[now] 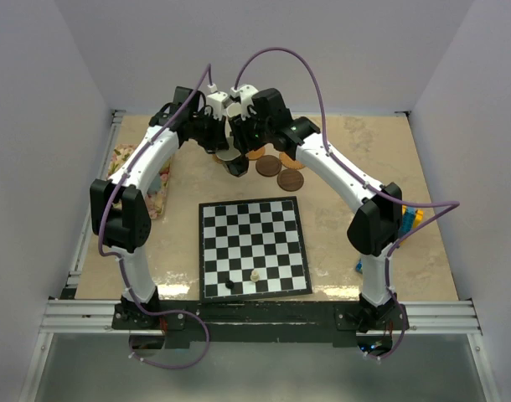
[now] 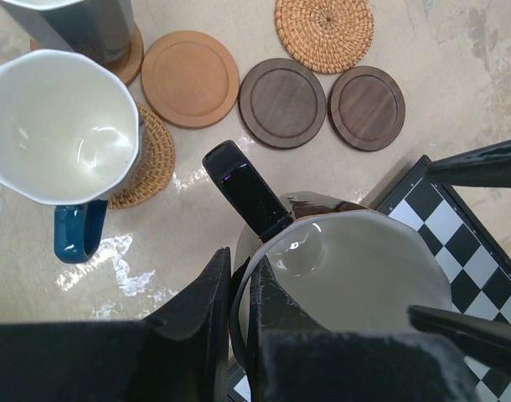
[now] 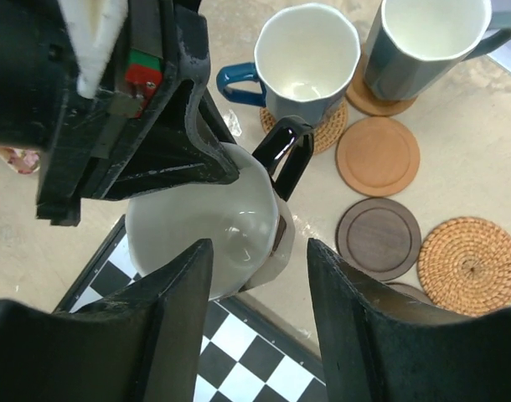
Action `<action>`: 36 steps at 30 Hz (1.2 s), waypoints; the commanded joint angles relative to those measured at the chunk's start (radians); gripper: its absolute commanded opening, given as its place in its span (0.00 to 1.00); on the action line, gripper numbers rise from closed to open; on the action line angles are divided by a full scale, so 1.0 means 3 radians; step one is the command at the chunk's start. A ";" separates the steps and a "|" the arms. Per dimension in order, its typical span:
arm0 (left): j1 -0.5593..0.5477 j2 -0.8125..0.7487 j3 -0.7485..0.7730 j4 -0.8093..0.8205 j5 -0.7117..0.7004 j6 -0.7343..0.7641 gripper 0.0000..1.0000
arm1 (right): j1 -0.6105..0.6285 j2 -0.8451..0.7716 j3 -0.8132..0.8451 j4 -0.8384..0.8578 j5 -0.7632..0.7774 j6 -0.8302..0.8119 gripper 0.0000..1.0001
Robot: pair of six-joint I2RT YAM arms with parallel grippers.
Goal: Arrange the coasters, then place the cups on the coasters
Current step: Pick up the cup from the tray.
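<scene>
Left pincer [image 2: 241, 276] clamped nearly shut on the rim of the black mug [image 2: 356, 276], beside its handle; mug at the far middle of the desk [image 2: 155, 239], near the wooden coasters [image 2: 281, 100]. Right pincer [image 3: 260, 251] gapes wide over the same mug, gripping nothing. Dark blue mug [image 2: 59, 126] sits on a woven coaster [image 2: 151, 163].

The left wrist view's top edge crops the grey-blue cup [image 2: 80, 29]; the left gripper [image 2: 239, 266] masks the near rim of the black cup [image 2: 364, 276].
</scene>
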 commanded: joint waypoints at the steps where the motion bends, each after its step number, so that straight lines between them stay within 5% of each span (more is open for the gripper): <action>1: -0.0022 -0.0377 -0.0050 0.0369 0.0109 -0.0239 0.00 | 0.0082 0.0037 0.0049 0.0011 0.0228 0.0096 0.52; 13: -0.0017 -0.0622 -0.0397 0.0604 0.0314 -0.0521 0.00 | 0.0179 0.0062 -0.0191 0.0113 0.0754 0.0402 0.40; 20: -0.0017 -0.0720 -0.0510 0.0635 0.0278 -0.0587 0.00 | 0.0179 0.0129 -0.0273 0.0118 0.0949 0.0505 0.21; 24: -0.0017 -0.0725 -0.0500 0.0635 0.0248 -0.0577 0.00 | 0.0180 0.0205 -0.0258 0.0083 0.0949 0.0500 0.00; 29: -0.0017 -0.0745 -0.0525 0.0640 0.0242 -0.0582 0.00 | 0.0179 0.0236 -0.0202 0.0027 0.1072 0.0591 0.00; 31: -0.0012 -0.0755 -0.0551 0.0660 0.0247 -0.0597 0.04 | 0.0179 0.0186 -0.0263 0.0098 0.1087 0.0648 0.00; 36: -0.0007 -0.0776 -0.0673 0.0717 0.0309 -0.0633 0.36 | 0.0179 -0.0044 -0.0712 0.0435 0.1036 0.0735 0.00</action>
